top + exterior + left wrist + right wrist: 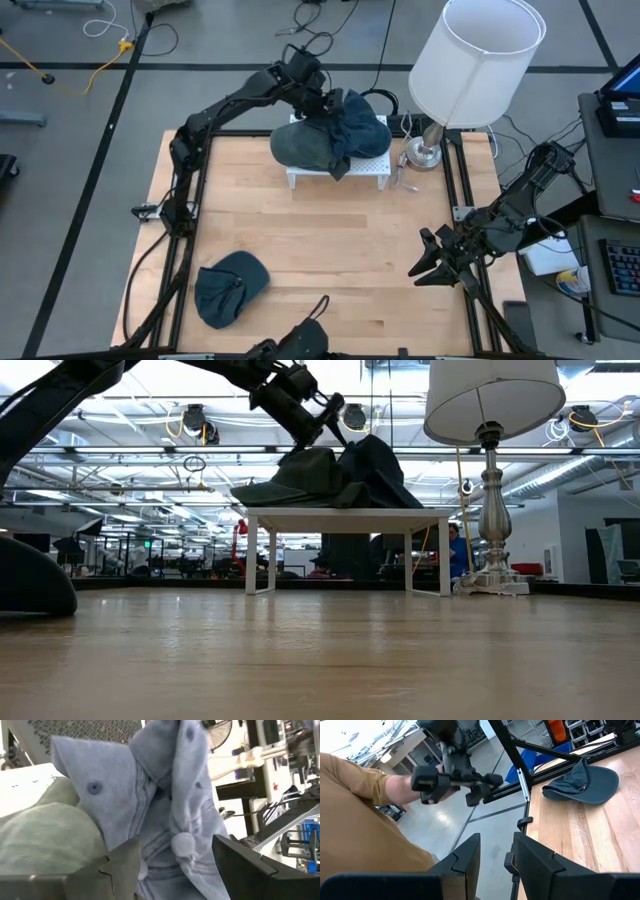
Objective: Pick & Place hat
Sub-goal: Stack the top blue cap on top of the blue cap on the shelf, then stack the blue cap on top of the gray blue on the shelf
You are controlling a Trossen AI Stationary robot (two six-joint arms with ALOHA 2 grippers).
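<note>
- three hats are in sight: a green-grey hat and a dark blue hat piled together on one small white stand, and a third, teal hat lying flat on the wooden surface, well apart from both end effectors.
- the left end effector is up at the back of the surface, right on the pile; in the left wrist view its two fingers stand wide apart with the blue cloth bunched between them, and i cannot tell whether they grip it.
- the green-grey hat lies just beside that end effector, touching the blue one.
- one lamp with a white shade stands just beyond the stand, on the far side of the pile from the left end effector.
- the right end effector is held high at the surface's edge, far from the stand; its fingers are spread with nothing between them.
- in the right wrist view, a person's hand, in a tan sleeve, holds one dark handle device past that end effector.
</note>
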